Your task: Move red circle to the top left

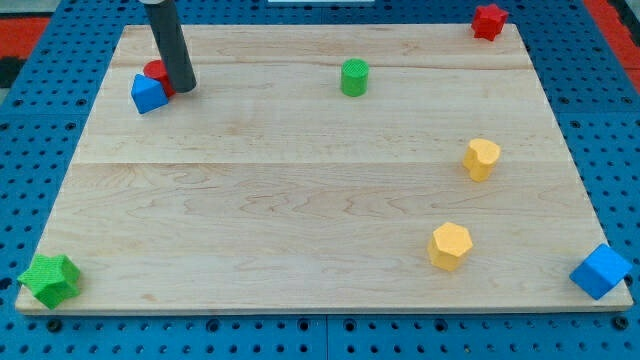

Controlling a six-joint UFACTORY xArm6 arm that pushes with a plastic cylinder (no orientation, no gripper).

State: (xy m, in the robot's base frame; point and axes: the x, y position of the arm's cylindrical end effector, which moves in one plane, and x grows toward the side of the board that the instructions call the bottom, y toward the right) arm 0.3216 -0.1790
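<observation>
The red circle (155, 72) sits near the top left of the worktop (300, 200), mostly hidden behind my rod and a blue block (148, 93). My tip (184, 87) is down just on the circle's right side – touching it or almost, I cannot tell which. The blue block rests against the circle at its lower left, so I think a push from here would shove both along together. The end effector is only a plain rod; it has nothing to open, close or hold with.

I think the job is nearly done – the circle is already close to the corner. There is a little bare wood above it and to its left before the edge, so there is not much room, and a hard push could knock it off.

The other blocks are far away: a green cylinder (354, 77), a red star (489, 21), two yellow blocks (481, 158) (450, 246), a blue cube (601, 271) and a green star (50, 279).
</observation>
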